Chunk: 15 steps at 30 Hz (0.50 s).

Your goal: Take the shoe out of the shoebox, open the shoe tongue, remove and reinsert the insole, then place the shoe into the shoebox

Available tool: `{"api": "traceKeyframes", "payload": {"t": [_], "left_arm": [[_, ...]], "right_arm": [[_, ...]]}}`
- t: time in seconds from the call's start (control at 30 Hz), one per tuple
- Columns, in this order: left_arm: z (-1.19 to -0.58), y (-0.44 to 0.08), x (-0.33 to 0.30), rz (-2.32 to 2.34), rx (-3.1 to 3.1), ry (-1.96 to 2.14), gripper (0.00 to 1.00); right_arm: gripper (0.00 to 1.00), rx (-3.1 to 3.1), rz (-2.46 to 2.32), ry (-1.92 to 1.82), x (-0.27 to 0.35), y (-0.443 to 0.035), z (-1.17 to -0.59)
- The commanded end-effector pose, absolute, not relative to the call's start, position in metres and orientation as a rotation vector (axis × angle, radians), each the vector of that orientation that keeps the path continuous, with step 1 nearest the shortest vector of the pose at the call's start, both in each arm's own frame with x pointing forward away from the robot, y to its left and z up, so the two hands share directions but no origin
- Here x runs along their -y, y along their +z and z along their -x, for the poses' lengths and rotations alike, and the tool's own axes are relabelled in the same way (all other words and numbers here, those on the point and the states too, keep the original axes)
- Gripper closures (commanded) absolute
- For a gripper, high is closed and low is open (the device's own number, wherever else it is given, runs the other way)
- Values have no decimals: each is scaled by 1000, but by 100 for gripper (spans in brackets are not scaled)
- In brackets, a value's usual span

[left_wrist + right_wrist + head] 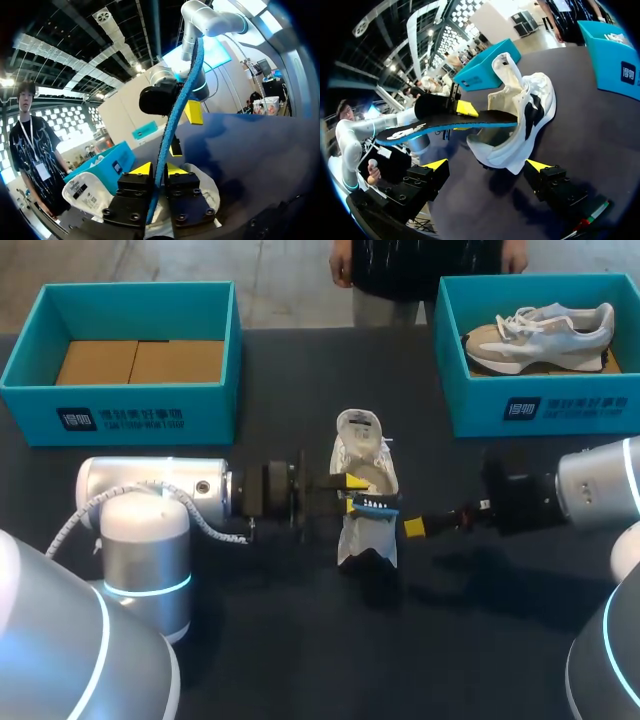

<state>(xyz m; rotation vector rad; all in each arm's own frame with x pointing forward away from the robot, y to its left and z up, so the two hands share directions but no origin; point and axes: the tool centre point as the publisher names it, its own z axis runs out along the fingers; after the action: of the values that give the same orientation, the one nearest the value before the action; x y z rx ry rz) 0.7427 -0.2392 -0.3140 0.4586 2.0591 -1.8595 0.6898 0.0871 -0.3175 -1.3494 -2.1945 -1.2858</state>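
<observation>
We find the shoe (365, 510) out on the dark table (300, 660), between the two arms and well apart from both teal shoeboxes. It appears upright on its sole, mouth facing up, with the tongue folded back. The insole (455, 121) is a thin, flat, foot-shaped sheet, black on top with a blue foam edge. One end sits in the shoe's mouth and the other sticks up free, with the sheet clamped edgewise partway along in the left gripper (159, 169). The right gripper (487, 167) stands just beside the shoe's flank, its fingers wide apart and holding nothing. We judge the insole light and pliable, liable to bow or buckle if pushed from its far end, so a hold nearer the shoe would steer it better. The shoe looks light, with a soft white upper of mesh and smooth panels over a firmer moulded sole. It is likely to slide unless braced at the sole or heel. The left shoebox (120, 400) shows only a cardboard liner. The right shoebox (545, 405) holds a second sneaker (540, 335).
</observation>
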Motion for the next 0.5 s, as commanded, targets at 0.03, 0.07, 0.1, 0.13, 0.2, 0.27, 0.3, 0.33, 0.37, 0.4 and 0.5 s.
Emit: {"api": "traceKeyframes", "payload": {"t": [0.03, 0.07, 0.1, 0.13, 0.2, 0.27, 0.3, 0.33, 0.37, 0.4, 0.5], "left_arm": [[-745, -317, 239, -473, -2079, -1857, 100], [-746, -319, 239, -472, -2086, -1855, 100], [-746, -319, 239, -473, -2087, -1855, 100], [-747, -321, 239, -470, -2089, -1857, 100], [-748, -322, 239, -469, -2093, -1856, 100], [-749, -324, 239, -467, -2097, -1854, 100], [-750, -325, 239, -467, -2097, -1854, 100], [-750, -326, 239, -467, -2098, -1854, 100], [-750, -326, 239, -468, -2100, -1853, 100], [-751, -326, 240, -468, -2100, -1853, 100], [-753, -329, 240, -464, -2111, -1845, 100]], "right_arm": [[0, 2215, 1336, -1289, -88, -316, -690], [0, 2223, 1324, -1288, -88, -316, -691], [0, 2227, 1316, -1284, -89, -317, -692], [0, 2240, 1298, -1270, -90, -318, -693], [0, 2253, 1281, -1256, -92, -319, -694], [0, 2265, 1262, -1240, -94, -320, -696], [0, 2266, 1260, -1236, -95, -321, -696], [0, 2267, 1257, -1235, -95, -321, -697], [0, 2269, 1256, -1233, -96, -322, -697], [0, 2269, 1256, -1231, -96, -323, -698], [0, 2270, 1253, -1222, -97, -325, -699]]}}
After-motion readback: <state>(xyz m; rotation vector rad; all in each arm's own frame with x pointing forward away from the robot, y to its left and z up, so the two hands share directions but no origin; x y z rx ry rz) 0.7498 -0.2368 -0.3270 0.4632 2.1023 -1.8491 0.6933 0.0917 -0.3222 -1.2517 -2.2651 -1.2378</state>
